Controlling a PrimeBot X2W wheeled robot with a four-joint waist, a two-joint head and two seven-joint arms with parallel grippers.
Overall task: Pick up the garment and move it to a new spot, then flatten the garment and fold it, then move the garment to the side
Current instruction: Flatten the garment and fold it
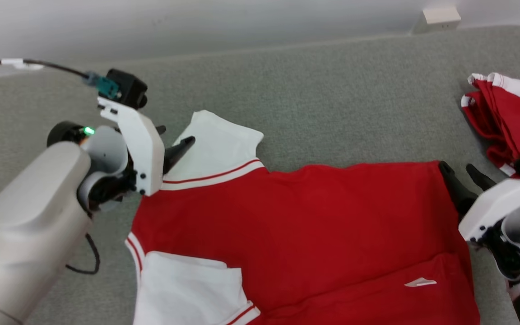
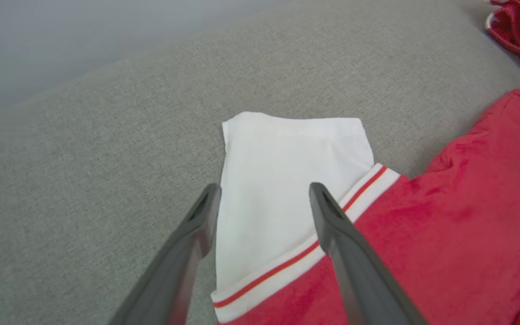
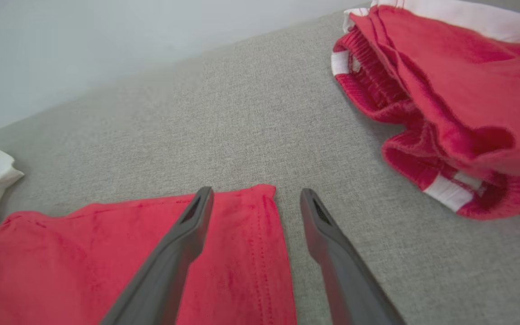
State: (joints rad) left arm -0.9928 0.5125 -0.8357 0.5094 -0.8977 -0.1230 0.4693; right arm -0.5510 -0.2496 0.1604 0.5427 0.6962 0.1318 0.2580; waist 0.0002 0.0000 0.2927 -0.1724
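Note:
The garment (image 1: 309, 216), red with white sleeves trimmed in red stripes, lies spread on the grey fabric surface. One white sleeve (image 1: 217, 144) sticks out at its upper left corner. My left gripper (image 1: 176, 135) hovers at that sleeve, open. In the left wrist view the sleeve (image 2: 278, 158) lies between and beyond the spread fingers of the left gripper (image 2: 264, 189). My right gripper (image 1: 457, 169) stands open at the garment's upper right corner. In the right wrist view that red hem corner (image 3: 242, 253) sits under the right gripper (image 3: 256, 193); nothing is held.
A second red and white garment (image 1: 508, 117) lies bunched at the far right, close to my right arm, and shows as a red and white heap (image 3: 449, 99) in the right wrist view. A pale wall borders the surface at the back, with a small white box (image 1: 440, 16) there.

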